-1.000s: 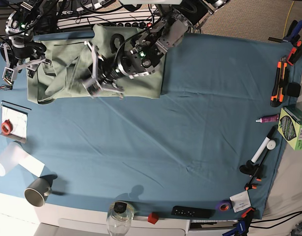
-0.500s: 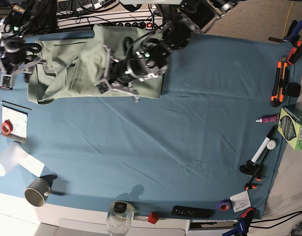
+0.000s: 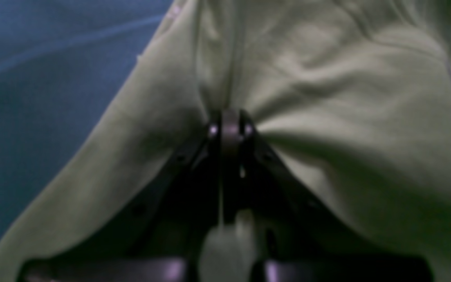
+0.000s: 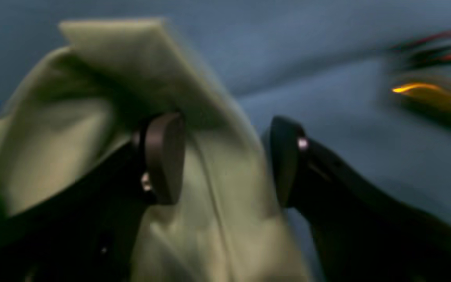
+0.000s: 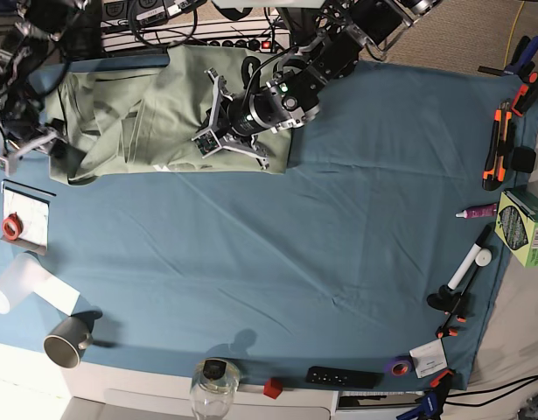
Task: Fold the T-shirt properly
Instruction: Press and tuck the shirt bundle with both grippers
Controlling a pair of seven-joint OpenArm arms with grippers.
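Observation:
The pale sage-green T-shirt (image 5: 137,109) lies bunched at the far left of the blue table cloth (image 5: 321,227). My left gripper (image 5: 206,131) is over its right half. In the left wrist view it (image 3: 229,125) is shut over the shirt (image 3: 327,98). My right gripper (image 5: 39,147) is at the shirt's left edge. In the right wrist view it (image 4: 223,160) is open, its two fingers (image 4: 163,156) on either side of a folded edge of the shirt (image 4: 210,203).
A paper with a tape roll (image 5: 24,217), a white roll (image 5: 19,284) and a grey mug (image 5: 67,339) sit at the left. A jar (image 5: 214,383), a red cube (image 5: 271,388) and a remote (image 5: 341,377) line the near edge. Tools and a green box (image 5: 527,227) are at the right.
My left gripper has moved right and down. My right gripper has moved toward the near side along the shirt's left edge.

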